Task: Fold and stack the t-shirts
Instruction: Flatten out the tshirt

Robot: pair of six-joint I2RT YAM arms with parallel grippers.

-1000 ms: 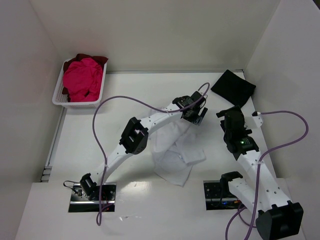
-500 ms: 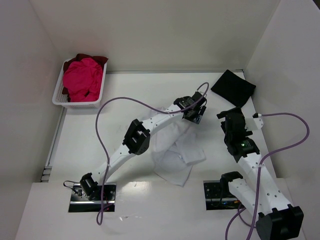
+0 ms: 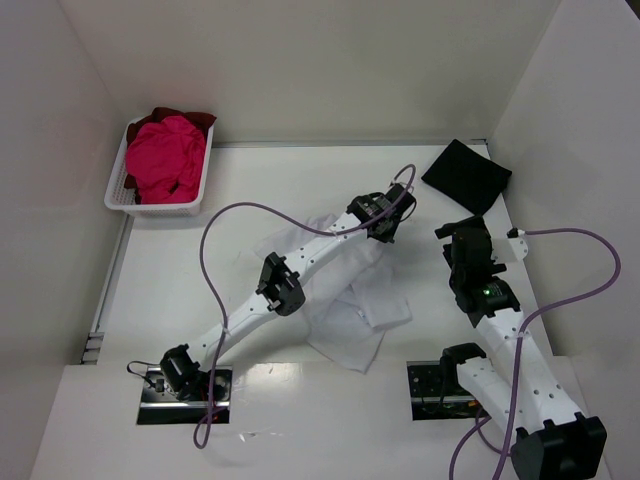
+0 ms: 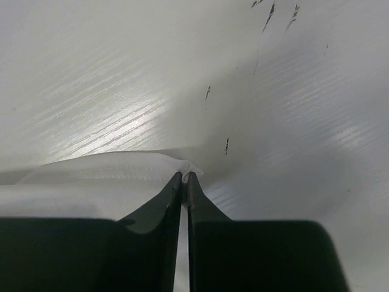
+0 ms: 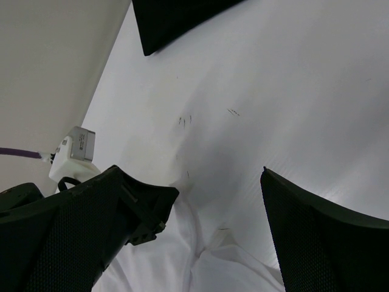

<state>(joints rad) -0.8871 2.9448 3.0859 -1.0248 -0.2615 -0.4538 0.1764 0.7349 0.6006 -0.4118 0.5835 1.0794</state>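
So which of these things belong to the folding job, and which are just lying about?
Job: white t-shirt, pinched in the left tool; black t-shirt, flat at the far right; pink t-shirt and dark red t-shirt, heaped in the white basket.
Lying about: that basket; purple cables.

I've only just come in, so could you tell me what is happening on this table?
The left gripper is shut on an edge of the crumpled white cotton t-shirt lying mid-table. The right gripper is open beside it, holding nothing. A folded black t-shirt lies at the far right corner. The bright pink t-shirt and the dark red t-shirt sit bunched in the white slatted plastic basket, not yet folded.
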